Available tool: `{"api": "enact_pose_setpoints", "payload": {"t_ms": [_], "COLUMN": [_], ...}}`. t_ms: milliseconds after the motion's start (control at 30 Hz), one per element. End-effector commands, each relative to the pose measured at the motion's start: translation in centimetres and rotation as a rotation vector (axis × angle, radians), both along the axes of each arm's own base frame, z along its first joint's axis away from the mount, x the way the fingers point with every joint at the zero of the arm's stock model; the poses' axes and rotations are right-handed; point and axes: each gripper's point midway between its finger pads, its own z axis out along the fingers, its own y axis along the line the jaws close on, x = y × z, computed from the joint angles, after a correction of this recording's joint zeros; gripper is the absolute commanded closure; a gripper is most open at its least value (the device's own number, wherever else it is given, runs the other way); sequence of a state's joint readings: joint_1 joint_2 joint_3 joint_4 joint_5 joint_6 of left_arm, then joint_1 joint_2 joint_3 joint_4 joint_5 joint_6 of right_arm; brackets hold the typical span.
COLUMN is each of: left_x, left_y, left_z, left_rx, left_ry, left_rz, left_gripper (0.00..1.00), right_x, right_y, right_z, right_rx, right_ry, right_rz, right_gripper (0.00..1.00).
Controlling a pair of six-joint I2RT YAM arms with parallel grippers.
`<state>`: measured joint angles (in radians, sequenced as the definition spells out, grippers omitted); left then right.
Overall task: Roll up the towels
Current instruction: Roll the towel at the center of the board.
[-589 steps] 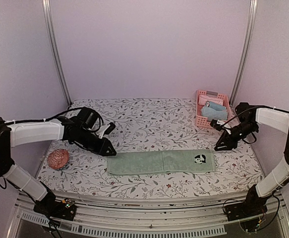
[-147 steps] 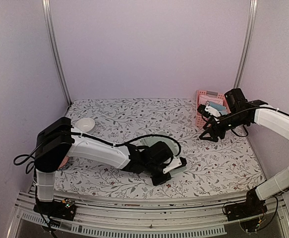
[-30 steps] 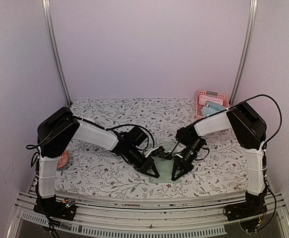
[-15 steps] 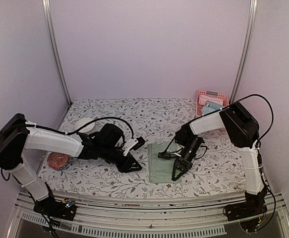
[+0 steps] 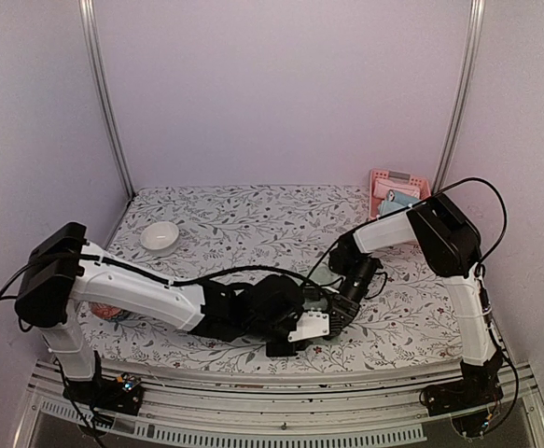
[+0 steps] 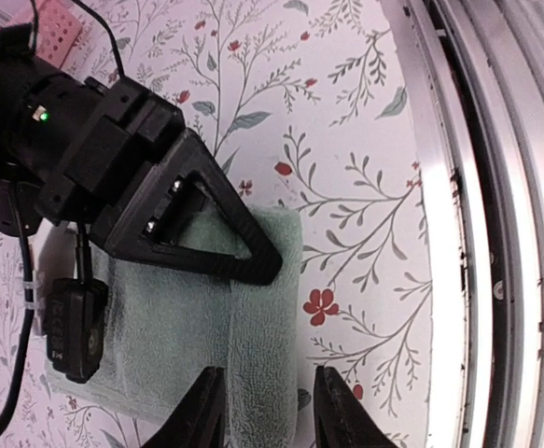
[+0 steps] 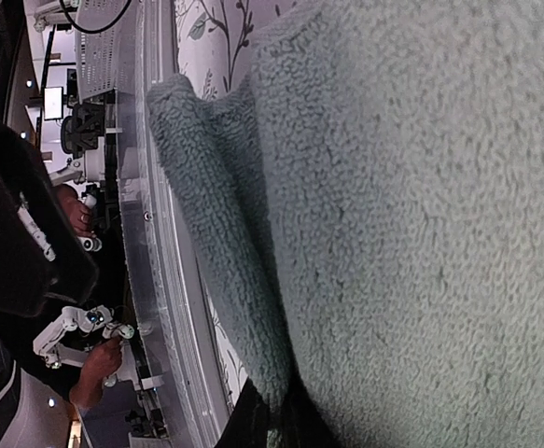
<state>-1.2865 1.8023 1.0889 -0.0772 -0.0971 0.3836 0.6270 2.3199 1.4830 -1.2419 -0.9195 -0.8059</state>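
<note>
The green towel (image 6: 160, 317) lies folded flat on the flowered counter (image 5: 244, 219), at about 6 o'clock of it and close to the metal front rail. In the top view both arms cover most of it. Its edge toward the rail is thicker, like a first turn of a roll. The left pincer (image 6: 264, 411) is spread, and this thick edge passes between its two fingers. The right pincer (image 6: 260, 266) comes in from 10 o'clock in the left wrist view, and its tip presses on the same thick edge. In the right wrist view its fingers are nearly together, with a thin bit of green terry between them. The blue towel (image 5: 400, 200) sits inside the pink basket (image 5: 375, 194) at 2 o'clock. A white bowl (image 5: 160, 235) stands at 10 o'clock.
</note>
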Motion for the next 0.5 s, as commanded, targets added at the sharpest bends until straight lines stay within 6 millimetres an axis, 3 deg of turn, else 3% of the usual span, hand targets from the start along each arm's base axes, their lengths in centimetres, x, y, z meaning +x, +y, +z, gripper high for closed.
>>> {"api": "enact_pose_setpoints", "payload": {"t_ms": [0, 467], "left_x": [0.6, 2.3], "left_y": [0.4, 0.8], "left_z": [-2.2, -5.4], "left_rx": [0.115, 0.183], "left_ry": [-0.055, -0.055], "left_rz": [-0.050, -0.016], "left_gripper": [0.64, 0.65], "right_x": [0.0, 0.0], "right_y": [-3.1, -3.1], "right_z": [-6.0, -6.0], "right_rx": [-0.179, -0.177], "right_ry": [-0.085, -0.080], "right_rz": [0.097, 0.096], "right_gripper": [0.94, 0.94]}}
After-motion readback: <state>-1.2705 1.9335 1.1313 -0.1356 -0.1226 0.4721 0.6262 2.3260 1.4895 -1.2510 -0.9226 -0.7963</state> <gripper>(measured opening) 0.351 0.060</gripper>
